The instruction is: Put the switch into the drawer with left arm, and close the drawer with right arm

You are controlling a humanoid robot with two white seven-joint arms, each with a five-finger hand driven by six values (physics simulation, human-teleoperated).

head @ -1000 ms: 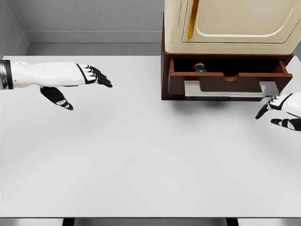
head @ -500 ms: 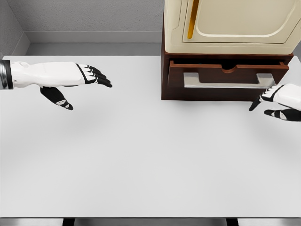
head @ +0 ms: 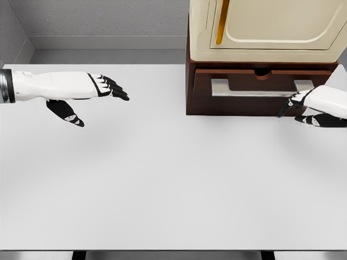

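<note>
My right hand [head: 312, 105] sits at about 3 o'clock in the head view, up against the lower right of the drawer [head: 260, 86] front. Fingers [head: 286, 108] are straight and held together, tips pointing down toward the table [head: 162, 179], holding nothing. I read that as a flat pushing pose: back of the fingers on the wood so the drawer slides in without needing a grip. Whether they actually touch the front I can't quite tell; they look at least just beside it.

The drawer looks nearly flush with the brown cabinet [head: 190, 92], only a thin dark gap along its top edge near 1 o'clock. The silver handle [head: 260, 88] runs across the front, with my right fingers overlapping its right end.

The switch: can't see it anywhere. Nothing lies on the table, so my judgement is it's inside the drawer, hidden by the closed front.

My left hand [head: 89, 92] hangs at 9 o'clock, well apart from the cabinet, fingers extended and lightly spread, thumb dropped below, empty. Parked there to stay clear of the right arm's push, I'd guess.

The cream appliance [head: 265, 27] with the orange strip sits on top of the cabinet at 12 to 1 o'clock, not involved.

Task looks about finished; maybe a last bit of push remaining.
</note>
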